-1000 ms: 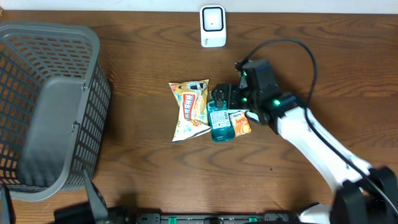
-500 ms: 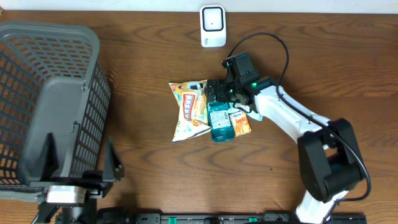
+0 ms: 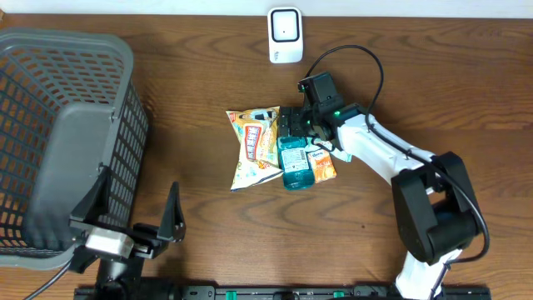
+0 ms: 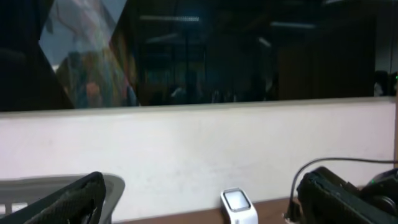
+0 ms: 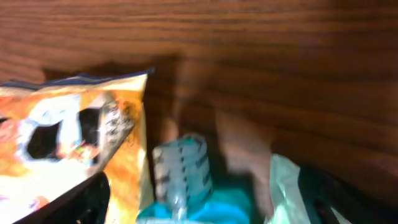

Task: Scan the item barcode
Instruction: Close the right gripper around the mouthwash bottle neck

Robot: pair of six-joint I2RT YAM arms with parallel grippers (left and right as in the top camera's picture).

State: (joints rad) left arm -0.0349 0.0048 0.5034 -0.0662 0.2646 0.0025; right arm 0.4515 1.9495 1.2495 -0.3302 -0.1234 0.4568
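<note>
Teal bottle [image 3: 295, 167] — cap tucked under right gripper [image 3: 291, 127] overhead, blurred at wrist.

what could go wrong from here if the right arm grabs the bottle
The teal plastic bottle lies tight between the yellow snack bag and the small orange packet, so the right arm's fingers, open either side of its cap, may pinch or drag a neighbour along. Gripped near the cap, the bottle might also tilt or slip.
</note>
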